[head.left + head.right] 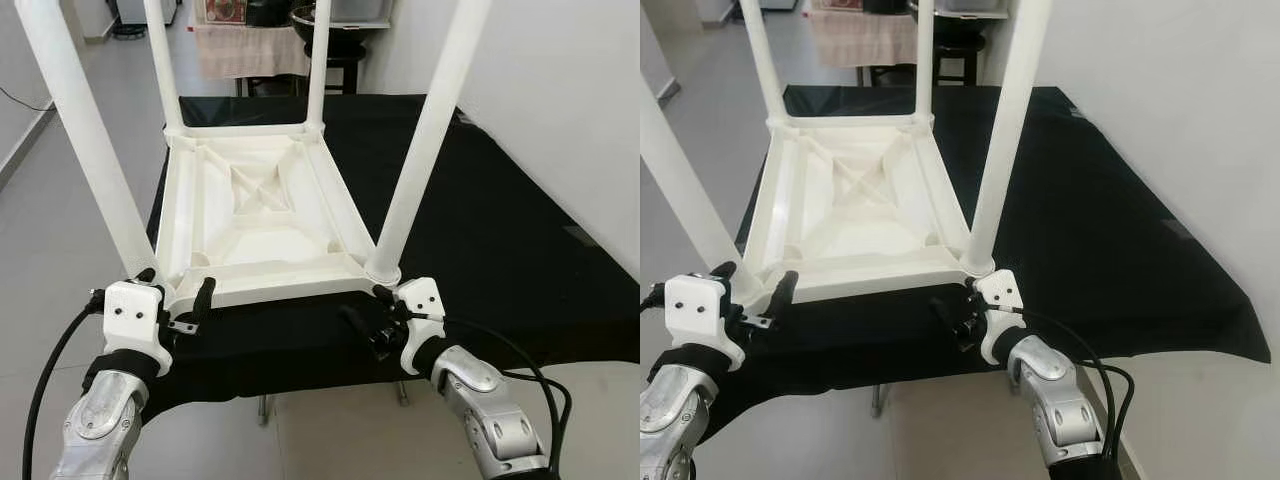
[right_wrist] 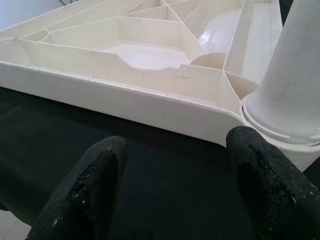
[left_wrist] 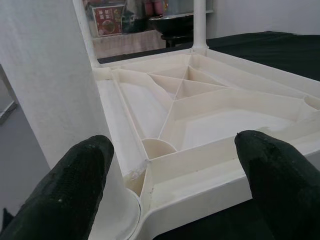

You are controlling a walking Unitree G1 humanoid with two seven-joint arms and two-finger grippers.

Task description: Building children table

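Two silver metal forearms with rounded, jointed casings, each wrapped in a black band at the wrist and capped by a chunky white plastic housing dotted with small dark screw holes. Off the left gripper (image 1: 178, 300) and the right gripper (image 1: 368, 318) run long black fingers, and close up their fingertips (image 3: 65, 195) look thick, rounded and coarsely textured, flecked with pale specks. Black cables loop out from both white housings and trail back along the arms, with small silver brackets and bare fittings showing where the fingers join.
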